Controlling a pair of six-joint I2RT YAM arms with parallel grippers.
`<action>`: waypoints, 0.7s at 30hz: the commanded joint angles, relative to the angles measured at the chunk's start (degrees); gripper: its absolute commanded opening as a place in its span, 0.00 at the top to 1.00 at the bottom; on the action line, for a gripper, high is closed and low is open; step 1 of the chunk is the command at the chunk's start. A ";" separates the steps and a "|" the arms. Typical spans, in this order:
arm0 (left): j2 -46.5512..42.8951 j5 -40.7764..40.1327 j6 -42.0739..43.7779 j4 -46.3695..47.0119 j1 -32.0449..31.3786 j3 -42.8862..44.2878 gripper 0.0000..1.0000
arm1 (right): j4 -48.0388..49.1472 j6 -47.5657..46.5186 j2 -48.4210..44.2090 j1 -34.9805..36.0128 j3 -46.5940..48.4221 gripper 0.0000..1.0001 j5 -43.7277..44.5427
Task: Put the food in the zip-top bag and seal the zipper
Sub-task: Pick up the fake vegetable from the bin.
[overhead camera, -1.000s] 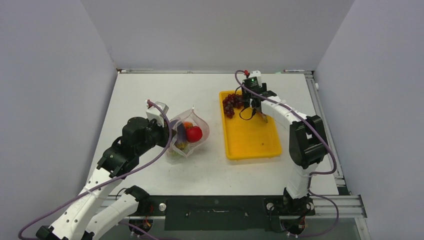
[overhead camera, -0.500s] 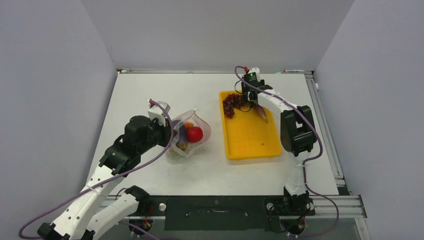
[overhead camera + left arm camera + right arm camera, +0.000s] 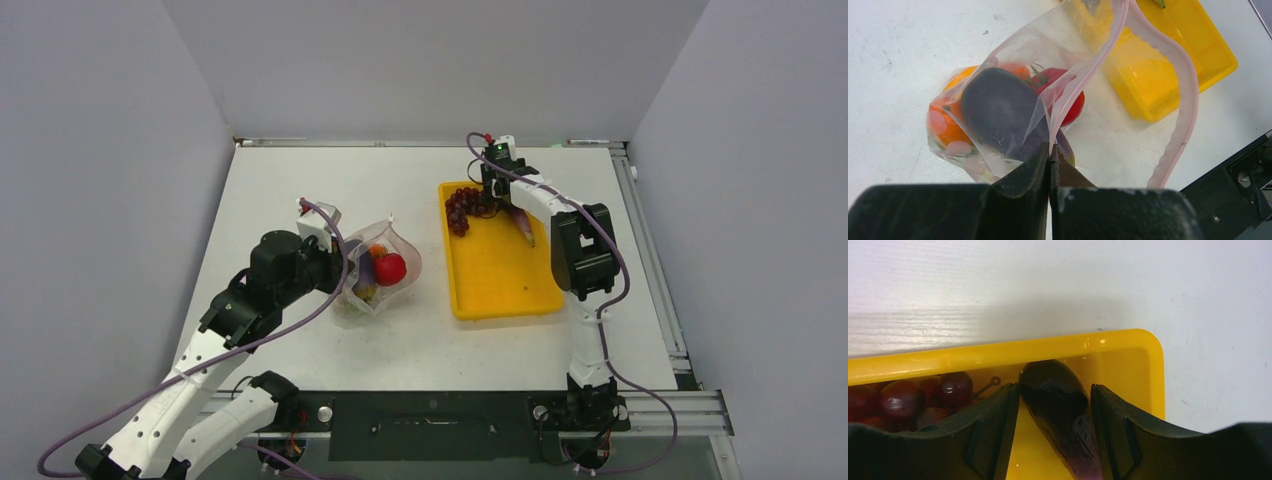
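Left gripper (image 3: 343, 268) first, from the overhead camera: its arm runs from the near left corner up and to the right, elbow bent, wrist turned toward the zip-top bag (image 3: 388, 235). The bag sits on the table (image 3: 300, 180), left of the yellow tray (image 3: 505, 285). A red tomato (image 3: 389, 268) shows through the plastic. The right arm rises from its base, folds at the elbow and stretches to the tray's far end. There the right gripper (image 3: 497, 197) points down just beside the grape bunch (image 3: 459, 210). A purple tray eggplant (image 3: 523, 226) slants out from under it along the tray's right side.

From the left wrist, the two dark fingers (image 3: 1018, 175) are pressed together with the bag's clear film pinched between them. The bag's mouth gapes, and the pink zipper (image 3: 1189, 95) curves around it in a wide loop. Inside lie a dark bagged eggplant (image 3: 998, 107), the tomato and orange pieces (image 3: 945, 125). A corner of the tray shows beyond the bag.

From the right wrist, both fingers (image 3: 998, 430) straddle the tray eggplant's end inside the tray's far corner, still part open and not clamping it. Grapes lie to the left of the gripper, inside the same tray wall.
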 commanded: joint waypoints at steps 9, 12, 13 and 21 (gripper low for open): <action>-0.04 0.84 0.04 1.03 0.42 1.28 1.00 | -0.12 -0.01 1.86 -0.77 1.31 0.59 -0.19; -0.04 0.79 0.04 1.05 0.42 1.29 1.00 | 0.21 0.34 1.05 -0.81 0.52 0.69 -0.49; -0.10 0.75 0.04 0.95 0.42 1.25 1.00 | 0.17 0.53 0.86 -0.78 0.18 0.72 -0.58; -0.11 0.48 0.04 0.99 0.42 1.19 1.00 | 1.62 2.59 -4.61 -0.68 -4.96 0.93 -1.00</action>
